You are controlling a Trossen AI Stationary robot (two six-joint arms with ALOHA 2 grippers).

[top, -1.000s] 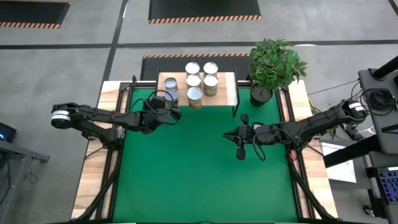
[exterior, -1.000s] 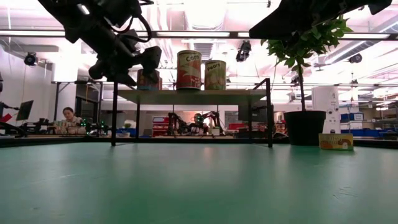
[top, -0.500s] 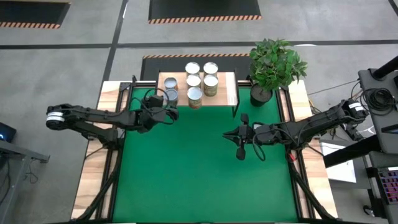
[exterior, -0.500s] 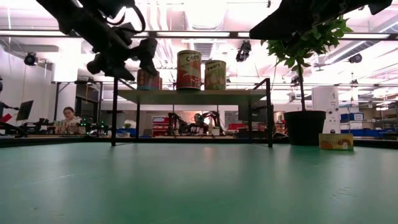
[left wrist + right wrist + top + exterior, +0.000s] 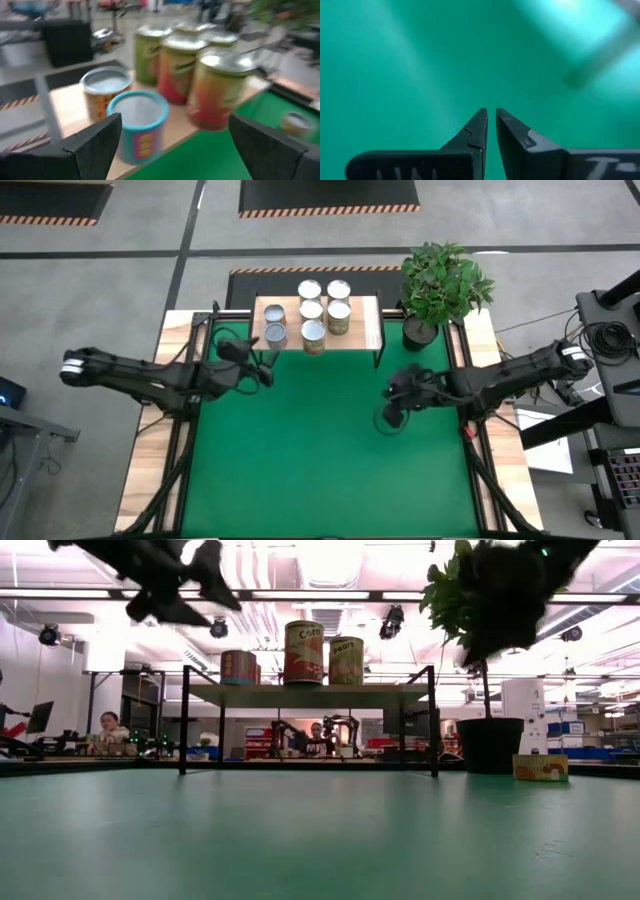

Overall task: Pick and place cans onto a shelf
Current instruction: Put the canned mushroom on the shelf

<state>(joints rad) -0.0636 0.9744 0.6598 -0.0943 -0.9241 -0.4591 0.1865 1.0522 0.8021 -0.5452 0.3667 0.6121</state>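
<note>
Several cans (image 5: 313, 311) stand upright on the light wood top of the shelf (image 5: 365, 325) at the table's far edge. They also show in the low view (image 5: 304, 652) and the left wrist view (image 5: 179, 67). A teal-sided can (image 5: 137, 125) stands nearest my left gripper. My left gripper (image 5: 262, 366) is open and empty, just left of and in front of the shelf; its fingers (image 5: 102, 137) stand wide apart. My right gripper (image 5: 392, 412) is shut and empty over the green mat right of centre; its wrist view (image 5: 490, 120) shows only mat.
A potted plant (image 5: 445, 280) in a black pot (image 5: 420, 332) stands right of the shelf, close to my right arm. The green mat (image 5: 300, 460) lies open in front of the shelf. Light wood borders (image 5: 150, 460) run along both sides. People sit in the room beyond (image 5: 110, 725).
My left gripper has drawn back from the shelf toward the table's left edge and risen, staying open and empty; the cans have stayed on the shelf. My right gripper has stayed shut and tipped down toward the mat.
</note>
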